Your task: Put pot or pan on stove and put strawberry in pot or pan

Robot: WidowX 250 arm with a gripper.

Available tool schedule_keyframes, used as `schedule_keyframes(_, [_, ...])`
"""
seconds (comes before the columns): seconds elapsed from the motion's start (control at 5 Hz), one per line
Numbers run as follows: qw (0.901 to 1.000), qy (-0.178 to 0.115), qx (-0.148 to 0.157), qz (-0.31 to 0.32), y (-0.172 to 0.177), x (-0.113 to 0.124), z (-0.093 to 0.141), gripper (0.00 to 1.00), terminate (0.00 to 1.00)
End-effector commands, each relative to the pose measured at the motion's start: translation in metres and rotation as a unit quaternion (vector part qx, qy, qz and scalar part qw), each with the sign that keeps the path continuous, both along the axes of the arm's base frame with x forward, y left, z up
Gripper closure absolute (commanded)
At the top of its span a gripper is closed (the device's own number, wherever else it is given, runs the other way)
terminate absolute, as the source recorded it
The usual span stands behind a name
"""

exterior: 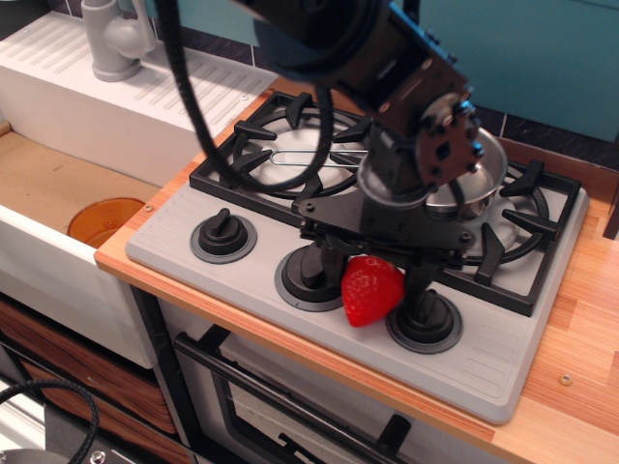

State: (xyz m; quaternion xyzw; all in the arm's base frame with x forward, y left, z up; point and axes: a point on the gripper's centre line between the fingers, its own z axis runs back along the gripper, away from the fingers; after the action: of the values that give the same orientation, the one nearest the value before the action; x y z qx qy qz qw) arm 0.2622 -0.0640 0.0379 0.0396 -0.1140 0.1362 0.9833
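The shiny steel saucepan (pixel 481 174) sits on the right burner grate of the grey stove (pixel 503 358). Its wire-loop handle (pixel 300 158) reaches left over the left burner. The red strawberry (pixel 372 290) is at the stove's front, between the middle knob (pixel 311 278) and the right knob (pixel 426 319). My gripper (pixel 375 269) hangs right over it, in front of the pan. The fingers (pixel 418 275) press on the strawberry's sides and hide its leafy top. I cannot tell whether its tip touches the hob.
The left knob (pixel 223 235) is free of the arm. A white ribbed sink unit (pixel 145 97) with a grey tap (pixel 111 39) lies at the left. An orange disc (pixel 104 220) lies in the basin below. A wooden counter (pixel 580 329) is at the right. A black cable (pixel 193 116) hangs over the left burner.
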Motion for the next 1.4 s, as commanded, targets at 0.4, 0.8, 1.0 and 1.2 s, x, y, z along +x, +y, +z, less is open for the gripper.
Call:
schedule_keyframes(0.4, [0.9999,-0.008,-0.013,0.002,0.001,0.06,0.078,1.0,0.0])
schedule_keyframes(0.8, [0.9997,-0.017,-0.02,-0.001,-0.001,0.099,0.071,1.0,0.0])
schedule_keyframes(1.0, [0.9996,-0.019,-0.02,-0.007,-0.003,0.109,0.069,1.0,0.0])
schedule_keyframes(1.2, [0.9996,-0.022,-0.017,0.0,-0.006,0.114,0.073,1.0,0.0])
